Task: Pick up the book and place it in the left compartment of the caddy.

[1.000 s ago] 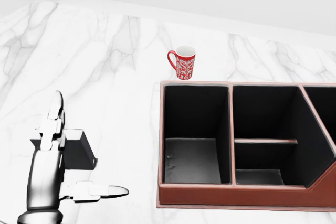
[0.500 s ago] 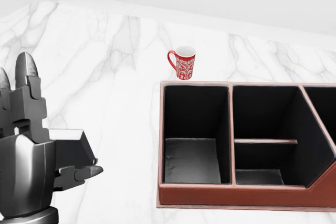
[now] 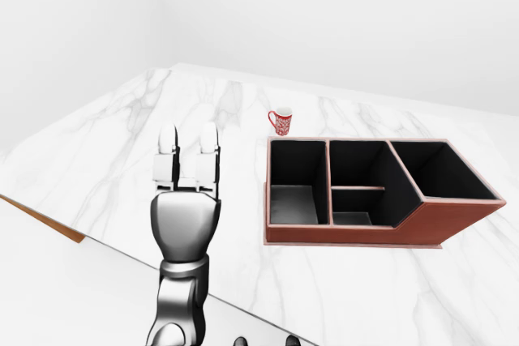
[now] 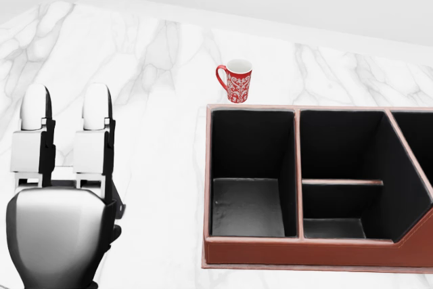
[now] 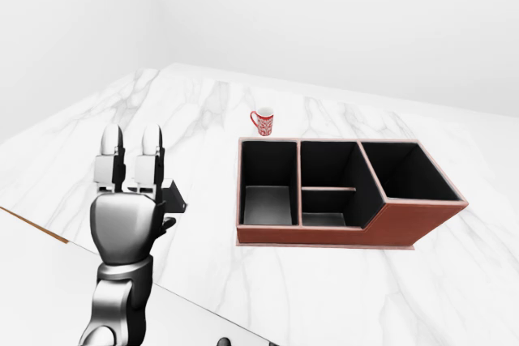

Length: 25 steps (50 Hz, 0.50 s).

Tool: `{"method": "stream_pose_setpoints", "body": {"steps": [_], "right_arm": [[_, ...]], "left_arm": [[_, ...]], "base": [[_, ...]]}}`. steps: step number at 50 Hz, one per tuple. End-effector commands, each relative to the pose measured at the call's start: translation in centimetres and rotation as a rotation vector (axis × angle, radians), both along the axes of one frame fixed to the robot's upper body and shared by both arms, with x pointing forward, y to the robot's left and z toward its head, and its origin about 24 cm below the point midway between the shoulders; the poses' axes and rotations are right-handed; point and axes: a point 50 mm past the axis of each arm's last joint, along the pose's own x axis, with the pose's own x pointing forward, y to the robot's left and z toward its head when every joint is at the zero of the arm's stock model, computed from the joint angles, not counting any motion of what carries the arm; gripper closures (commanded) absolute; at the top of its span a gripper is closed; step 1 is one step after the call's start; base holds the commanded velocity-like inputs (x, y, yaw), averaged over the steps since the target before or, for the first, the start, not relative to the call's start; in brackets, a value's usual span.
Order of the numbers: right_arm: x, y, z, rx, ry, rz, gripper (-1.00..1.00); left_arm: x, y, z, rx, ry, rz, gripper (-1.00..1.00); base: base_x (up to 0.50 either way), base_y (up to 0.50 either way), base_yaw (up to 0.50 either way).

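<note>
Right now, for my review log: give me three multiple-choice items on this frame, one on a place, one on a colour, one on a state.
1. Where does the mug stand relative to the caddy in the head view?
A. above its top left corner
B. inside it
C. below it

2. What colour is the mug?
A. blue
B. red with white pattern
C. plain black

3. What is in the caddy's left compartment?
A. the book
B. the mug
C. nothing

Key: 1 A, it stands on the counter beyond the rim; 2 B, the pattern shows; 3 C, its bare floor shows.
</note>
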Motion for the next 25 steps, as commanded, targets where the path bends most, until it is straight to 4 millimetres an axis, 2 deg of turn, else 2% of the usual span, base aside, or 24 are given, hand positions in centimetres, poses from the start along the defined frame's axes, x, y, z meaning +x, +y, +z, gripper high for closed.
{"method": "stream_pose_setpoints", "body": {"steps": [1,3,4,25], "right_arm": [[0.07,0.19,-0.02,-0.019,0.005,0.01,-1.0],[0.07,0.19,-0.01,-0.019,0.005,0.01,-1.0],[-0.05,0.28,0.23,-0.036,0.007,0.0,-1.0],[-0.1,0.3,0.28,-0.039,0.003,-0.003,-1.0]], "left_arm": [[-0.14,-0.93,0.01,0.074,0.021,-0.001,-1.0],[-0.14,-0.94,0.01,0.074,0.021,-0.002,-1.0],[-0.11,-1.17,0.3,-0.088,0.063,-0.051,-1.0],[-0.16,-1.53,0.38,-0.084,0.059,-0.09,-1.0]], "base": [[0.0,0.0,0.0],[0.0,0.0,0.0],[0.0,0.0,0.0],[0.0,0.0,0.0]]}}
